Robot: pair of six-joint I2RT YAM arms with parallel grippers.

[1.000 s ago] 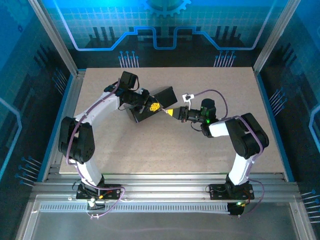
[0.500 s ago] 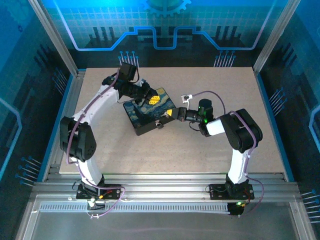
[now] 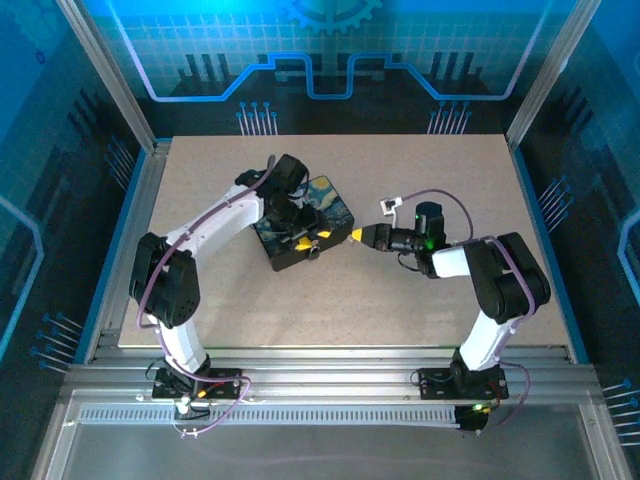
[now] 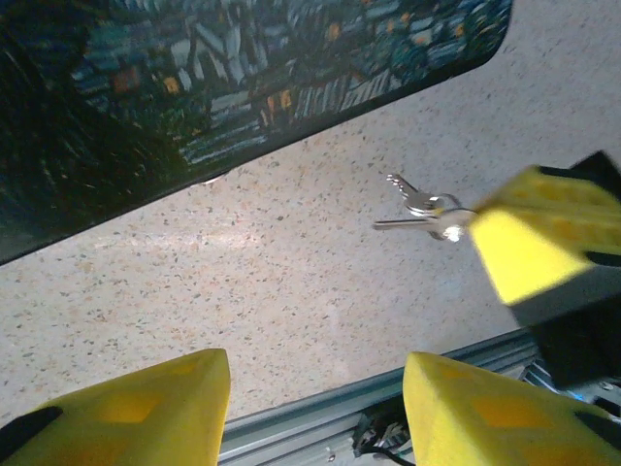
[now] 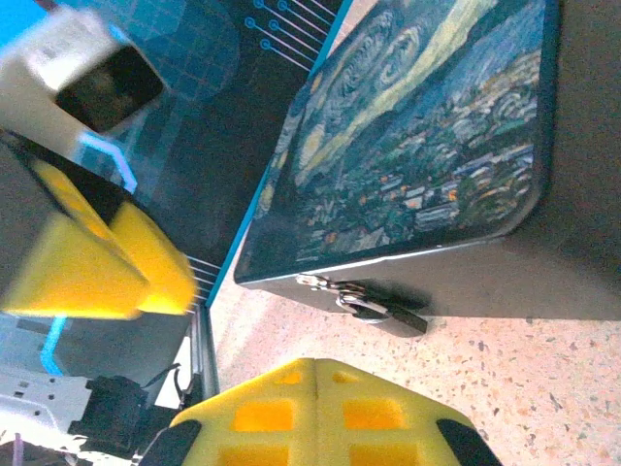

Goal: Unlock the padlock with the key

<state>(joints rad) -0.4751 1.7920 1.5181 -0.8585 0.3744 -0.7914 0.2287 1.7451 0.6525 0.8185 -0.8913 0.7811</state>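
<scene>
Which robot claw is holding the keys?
The right claw: it is pinched shut on the keys, which dangle from its yellow tip. The left claw is spread apart with nothing in it.

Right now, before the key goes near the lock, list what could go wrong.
The keys dangle on a ring from the very tip of the shut right gripper; they could swing or slip out.
The padlock hangs at the front of the Starry Night box, and the open left gripper holds nothing, so a push may shift lock or box.
The grippers are close; they may collide.
</scene>
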